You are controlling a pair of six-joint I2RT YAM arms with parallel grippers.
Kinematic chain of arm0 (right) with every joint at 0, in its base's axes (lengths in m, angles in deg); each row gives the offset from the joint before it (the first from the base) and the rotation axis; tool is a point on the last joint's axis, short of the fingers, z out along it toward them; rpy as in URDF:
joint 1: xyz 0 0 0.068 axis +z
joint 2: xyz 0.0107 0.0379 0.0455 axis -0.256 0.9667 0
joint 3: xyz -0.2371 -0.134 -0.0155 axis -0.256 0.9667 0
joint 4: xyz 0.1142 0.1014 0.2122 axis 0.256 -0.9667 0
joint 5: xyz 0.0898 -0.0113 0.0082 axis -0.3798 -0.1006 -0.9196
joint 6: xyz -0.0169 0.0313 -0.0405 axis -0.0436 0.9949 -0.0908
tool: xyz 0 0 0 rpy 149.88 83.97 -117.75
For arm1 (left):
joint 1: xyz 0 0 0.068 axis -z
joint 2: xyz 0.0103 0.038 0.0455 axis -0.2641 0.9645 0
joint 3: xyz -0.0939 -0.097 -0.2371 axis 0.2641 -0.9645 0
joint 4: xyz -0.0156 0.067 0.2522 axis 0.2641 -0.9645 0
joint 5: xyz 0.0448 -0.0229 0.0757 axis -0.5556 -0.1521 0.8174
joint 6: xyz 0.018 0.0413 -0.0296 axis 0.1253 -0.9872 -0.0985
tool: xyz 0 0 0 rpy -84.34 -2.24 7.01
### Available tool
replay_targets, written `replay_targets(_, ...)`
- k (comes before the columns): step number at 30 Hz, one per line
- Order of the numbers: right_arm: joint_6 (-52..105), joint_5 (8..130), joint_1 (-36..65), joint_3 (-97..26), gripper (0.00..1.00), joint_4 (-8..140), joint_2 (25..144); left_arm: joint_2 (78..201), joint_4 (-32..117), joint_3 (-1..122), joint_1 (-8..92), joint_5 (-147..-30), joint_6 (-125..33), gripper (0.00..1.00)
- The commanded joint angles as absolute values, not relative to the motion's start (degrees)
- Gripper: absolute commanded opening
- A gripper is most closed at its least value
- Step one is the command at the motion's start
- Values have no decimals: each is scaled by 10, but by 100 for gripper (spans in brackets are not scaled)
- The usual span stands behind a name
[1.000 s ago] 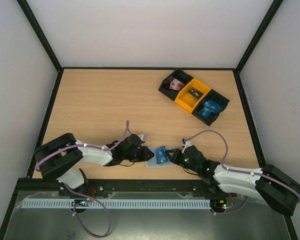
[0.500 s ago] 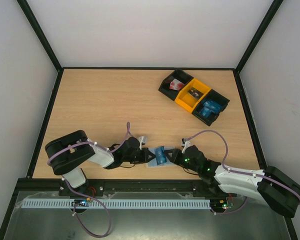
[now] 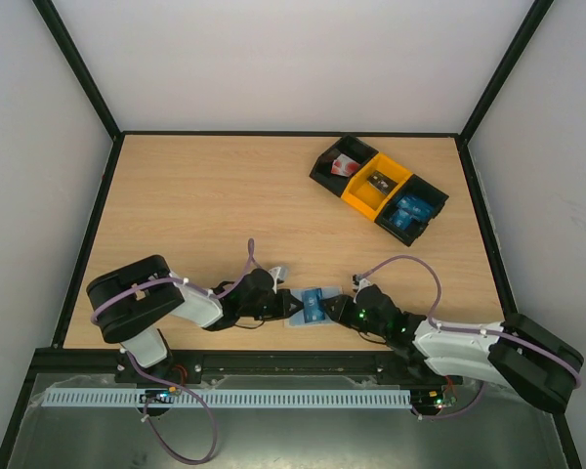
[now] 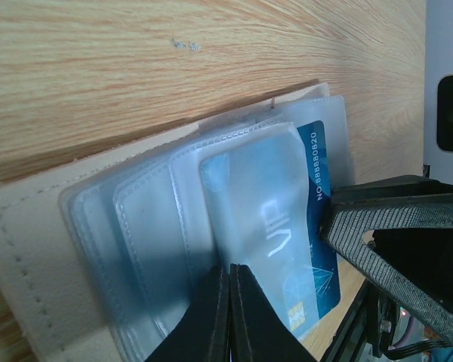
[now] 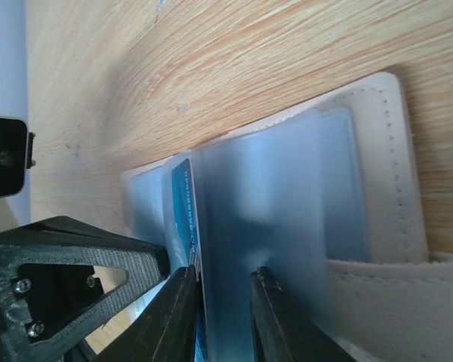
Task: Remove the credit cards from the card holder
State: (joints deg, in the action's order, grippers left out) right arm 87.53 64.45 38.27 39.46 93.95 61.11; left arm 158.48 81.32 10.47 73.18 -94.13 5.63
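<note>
White walls (image 3: 293,59) enclose the wooden worktop (image 3: 225,205). At its near edge, the left pincer (image 4: 229,275) clamps the card holder (image 3: 311,309); the right pincer is part open around a pocket. Only the wrist views show a credit card's (image 4: 323,219) number.

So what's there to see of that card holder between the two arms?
The card holder lies open on the table near its front edge: a cream stitched cover with a strap, fanned frosted plastic pockets, a blue card in one. The left gripper pinches one pocket; the right gripper straddles another.
</note>
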Motion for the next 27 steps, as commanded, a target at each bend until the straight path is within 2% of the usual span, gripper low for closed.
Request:
replay_targets(1,860,657,379,398,22,922,633,1603,732,81,733,-912,44,3)
replay_targets(9,858,620,378,398,19,990,675,1611,743,77,734,-915,46,3)
replay_targets(14,859,626,377,398,2,993,671,1604,737,76,733,-910,45,3)
replay_targets(27,858,746,377,384,2,778,465,1575,736,63,733,-897,59,3)
